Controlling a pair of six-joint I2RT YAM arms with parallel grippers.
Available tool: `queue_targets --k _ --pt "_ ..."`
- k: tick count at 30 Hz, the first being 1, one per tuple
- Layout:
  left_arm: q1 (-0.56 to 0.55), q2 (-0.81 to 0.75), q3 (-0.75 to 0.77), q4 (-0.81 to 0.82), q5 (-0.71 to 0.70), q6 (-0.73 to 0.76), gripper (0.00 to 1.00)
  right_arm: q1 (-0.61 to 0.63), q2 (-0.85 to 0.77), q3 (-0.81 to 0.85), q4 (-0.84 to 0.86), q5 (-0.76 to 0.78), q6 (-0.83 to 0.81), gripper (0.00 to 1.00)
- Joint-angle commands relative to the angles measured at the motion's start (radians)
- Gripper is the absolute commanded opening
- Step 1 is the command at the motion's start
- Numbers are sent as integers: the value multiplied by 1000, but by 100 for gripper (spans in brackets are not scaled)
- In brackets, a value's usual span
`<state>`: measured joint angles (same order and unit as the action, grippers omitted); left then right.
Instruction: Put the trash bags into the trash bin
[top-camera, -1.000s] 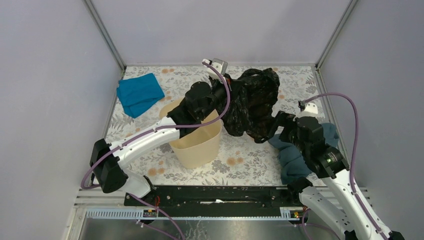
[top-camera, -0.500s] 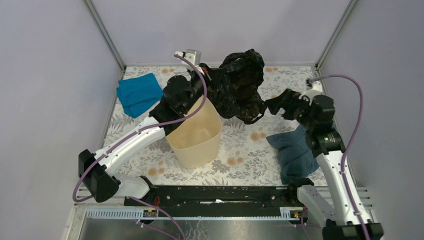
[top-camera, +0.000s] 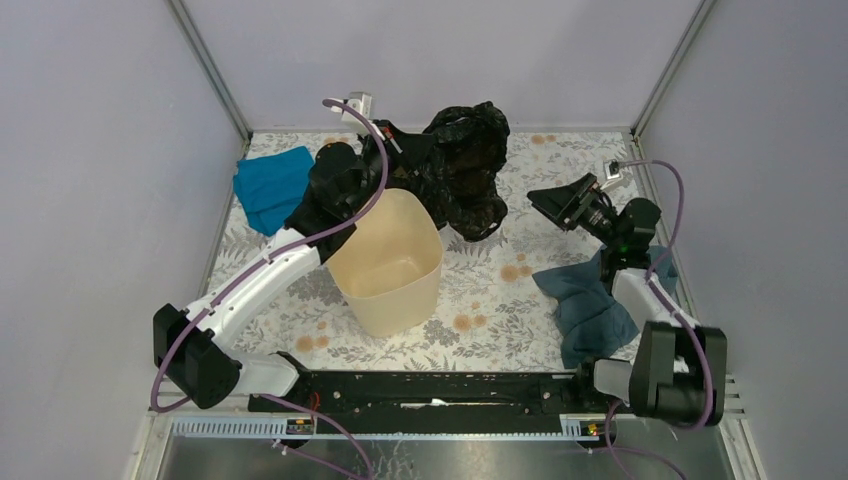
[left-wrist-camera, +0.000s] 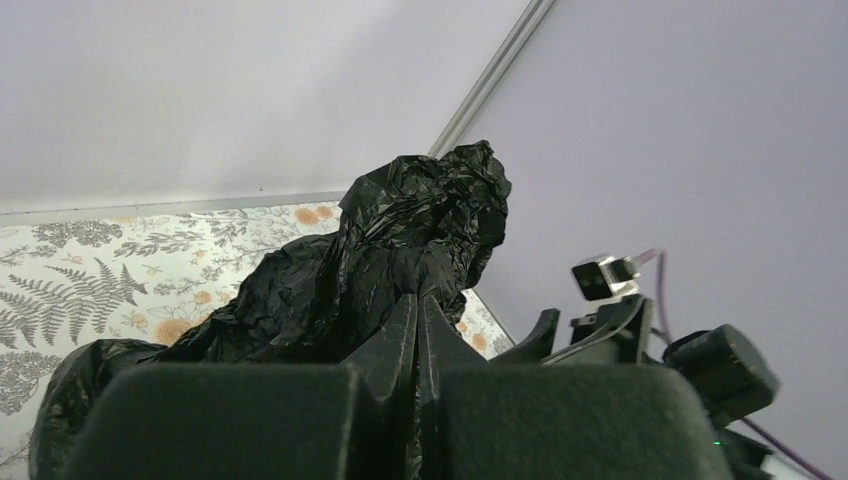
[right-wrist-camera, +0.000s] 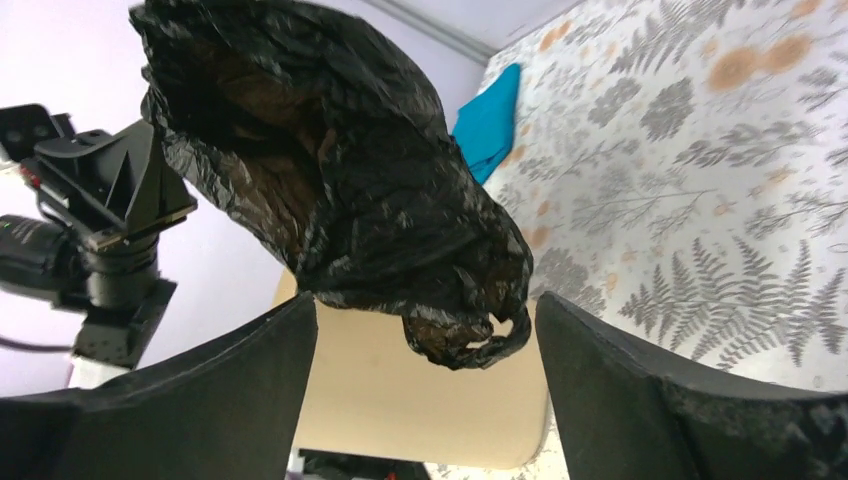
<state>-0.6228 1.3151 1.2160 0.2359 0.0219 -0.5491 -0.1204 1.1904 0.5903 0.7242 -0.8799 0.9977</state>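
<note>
The left claw (left-wrist-camera: 418, 325) pinches the black bag (top-camera: 462, 170), held up near the desk's far edge, mostly beyond the bin (top-camera: 392, 305). The right claw (top-camera: 553, 199) is spread, holding nothing. Lowered so, the bulky bag could drape over the rim or tip the light bin.

I see a lab test cell. Plain lilac wall panels (top-camera: 100, 180) and aluminium posts (top-camera: 208, 70) box in my floral-covered table (top-camera: 500, 300), with a black mounting rail (top-camera: 440, 388) up front.
</note>
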Motion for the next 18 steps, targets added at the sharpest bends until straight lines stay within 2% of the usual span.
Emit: queue_targets --k 1,4,10,13,18 --pt "13 -35 4 56 50 -39 0 1 127 -91 585 -147 302 83" --pt "15 -29 13 61 64 -54 0 22 177 -120 533 -141 244 84" --pt "17 -26 17 75 73 -83 0 166 243 -112 427 -60 71 89" --pt "17 -24 21 75 79 -93 0 191 320 -114 559 -40 139 86" --pt "17 -23 33 70 91 -105 0 203 495 -124 942 -43 324 77"
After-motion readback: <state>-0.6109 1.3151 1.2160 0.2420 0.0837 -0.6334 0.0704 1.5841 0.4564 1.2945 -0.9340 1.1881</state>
